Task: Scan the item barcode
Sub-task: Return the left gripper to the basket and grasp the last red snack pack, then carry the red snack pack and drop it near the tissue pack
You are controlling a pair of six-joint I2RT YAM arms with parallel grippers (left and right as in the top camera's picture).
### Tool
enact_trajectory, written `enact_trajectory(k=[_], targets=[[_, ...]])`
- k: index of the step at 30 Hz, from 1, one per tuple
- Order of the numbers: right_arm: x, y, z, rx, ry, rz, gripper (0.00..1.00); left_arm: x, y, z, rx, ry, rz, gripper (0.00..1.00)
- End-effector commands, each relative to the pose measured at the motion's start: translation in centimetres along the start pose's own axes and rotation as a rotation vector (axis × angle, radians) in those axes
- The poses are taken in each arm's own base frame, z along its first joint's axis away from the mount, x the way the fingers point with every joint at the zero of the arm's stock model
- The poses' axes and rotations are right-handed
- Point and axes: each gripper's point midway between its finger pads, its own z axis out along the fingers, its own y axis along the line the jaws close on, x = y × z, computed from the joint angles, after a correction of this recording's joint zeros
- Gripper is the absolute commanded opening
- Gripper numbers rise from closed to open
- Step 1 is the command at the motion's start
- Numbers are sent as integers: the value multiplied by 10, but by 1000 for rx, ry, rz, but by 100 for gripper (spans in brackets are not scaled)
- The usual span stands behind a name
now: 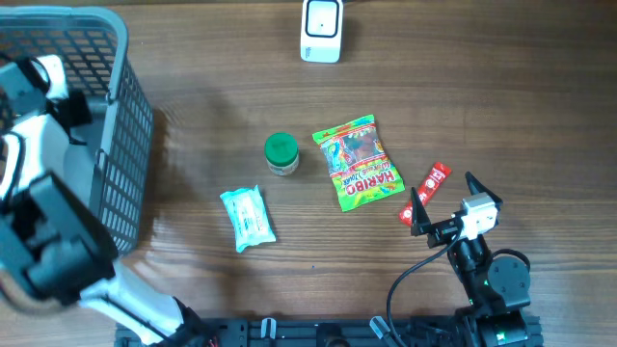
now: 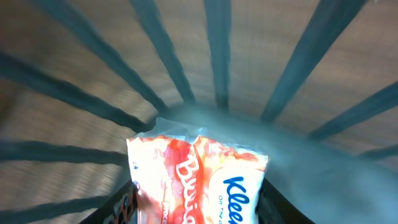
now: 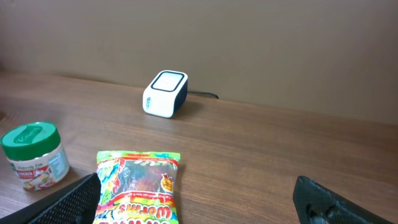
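In the left wrist view an orange-and-white Kleenex tissue pack [image 2: 199, 180] stands between my left gripper's [image 2: 198, 208] black fingers [image 2: 121, 205], which press on both its sides. Behind it are the grey bars of the basket [image 2: 217, 56]. From overhead the left arm [image 1: 39, 202] reaches down into the basket [image 1: 130, 145], and its gripper shows there but the pack is hidden. The white barcode scanner [image 1: 321, 29] [image 3: 165, 93] stands at the table's far edge. My right gripper [image 1: 445, 200] [image 3: 199, 205] rests open at the front right, with nothing in it.
On the table lie a Haribo gummy bag [image 1: 359, 162] [image 3: 140, 186], a green-lidded jar [image 1: 281, 152] [image 3: 36, 155], a teal wipes pack [image 1: 248, 217] and a red stick packet [image 1: 434, 183] beside the right gripper. The tall basket fills the left side.
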Motion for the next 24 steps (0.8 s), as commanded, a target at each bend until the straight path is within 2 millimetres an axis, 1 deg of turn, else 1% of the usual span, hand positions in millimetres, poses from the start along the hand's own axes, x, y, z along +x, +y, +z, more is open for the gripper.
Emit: enact_trajectory(k=[1,2,3,4,5,6,7,9,10,11,13,14,15,17,18,19,20,21,22,23,24], targets=[[-1,0,0,4,-4,-3,100,-84,17,-127,-17,-300,-166,43],[-1,0,0,4,-4,-3,100,-95,9,-156,34,-354,-177,43],[-1,0,0,4,-4,-3,100,-106,-6,-191,115,-417,-176,43],[-1,0,0,4,-4,-3,100,-113,-30,-239,226,-486,-163,43],[-1,0,0,4,-4,-3,100,-114,-47,-264,283,-512,-150,43],[-1,0,0,4,-4,-3,100,-109,-73,-294,351,-526,-127,43],[-1,0,0,4,-4,-2,100,-100,-102,-312,423,-508,-103,44],[-1,0,0,4,-4,-3,100,-75,-164,-330,572,-424,-22,44],[-1,0,0,4,-4,-3,100,-55,-203,-336,656,-352,50,44],[-1,0,0,4,-4,-3,99,-25,-249,-341,749,-253,148,43],[-1,0,0,4,-4,-3,100,18,-304,-344,842,-116,281,43],[-1,0,0,4,-4,-3,100,44,-330,-344,876,-36,355,43],[-1,0,0,4,-5,-3,100,75,-357,-342,902,58,438,42],[-1,0,0,4,-4,-3,100,124,-388,-336,907,211,534,42],[-1,0,0,4,-4,-3,100,158,-403,-330,888,306,611,42],[-1,0,0,4,-4,-3,100,186,-412,-321,853,383,678,41],[-1,0,0,4,-4,-3,100,212,-416,-313,815,459,736,41],[-1,0,0,4,-4,-3,100,235,-416,-301,744,535,763,40],[-1,0,0,4,-4,-3,100,251,-413,-288,661,592,763,40],[-1,0,0,4,-4,-3,100,269,-414,-274,591,657,724,39],[-1,0,0,4,-4,-3,100,278,-417,-265,571,675,697,39]])
